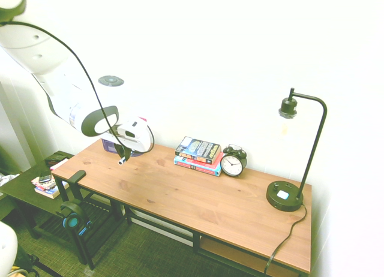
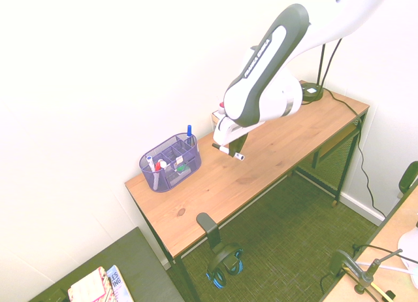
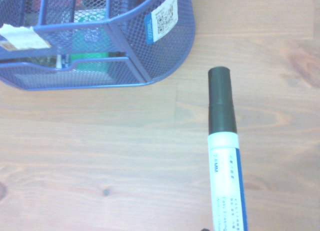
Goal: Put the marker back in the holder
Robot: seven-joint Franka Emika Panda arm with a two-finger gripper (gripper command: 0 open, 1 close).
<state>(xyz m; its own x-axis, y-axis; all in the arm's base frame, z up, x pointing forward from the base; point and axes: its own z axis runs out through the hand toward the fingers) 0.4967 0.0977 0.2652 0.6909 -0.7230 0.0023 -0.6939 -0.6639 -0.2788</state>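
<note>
The marker (image 3: pixel 222 156), white-barrelled with a black cap, is held in my gripper (image 2: pixel 230 147), which is shut on its barrel. It hangs a little above the wooden desk (image 2: pixel 261 165), lying nearly level, and its black cap end (image 1: pixel 122 160) sticks out past the fingers. The holder (image 2: pixel 170 161), a purple-blue wire-mesh organizer with several pens in it, stands at the desk's end by the wall, a short way from the marker. In the wrist view the holder's rounded corner (image 3: pixel 100 41) lies just beyond the cap. In the first exterior view the holder (image 1: pixel 110 147) is mostly hidden behind the hand.
A stack of books (image 1: pixel 198 154) and a small black alarm clock (image 1: pixel 232 163) sit against the wall mid-desk. A black desk lamp (image 1: pixel 287 193) stands at the far end. Headphones (image 2: pixel 225 263) hang from a hook at the desk's front edge. A low side table (image 1: pixel 45 184) holds books.
</note>
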